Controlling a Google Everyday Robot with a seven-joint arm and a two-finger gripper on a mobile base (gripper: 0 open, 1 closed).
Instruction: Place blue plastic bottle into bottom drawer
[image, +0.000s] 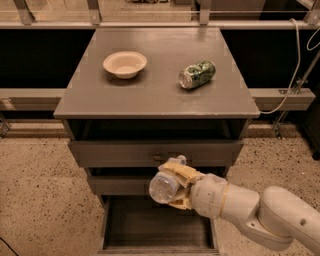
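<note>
Camera view looks down on a grey bench (150, 97) standing on speckled floor (40, 190). A bowl (125, 64) sits upper left and a green can (197, 74), its print unreadable, upper right. Lower centre, the hand (174, 187) clasps the blue plastic bottle (161, 189) over the pulled-out bottom drawer (150, 227).

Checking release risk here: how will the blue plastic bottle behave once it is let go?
The hand grips the blue plastic bottle above the open bottom drawer. It looks clear, so it is probably light, and its thin walls may flex. Being round, it will likely roll when released, though the drawer walls should contain it.
</note>
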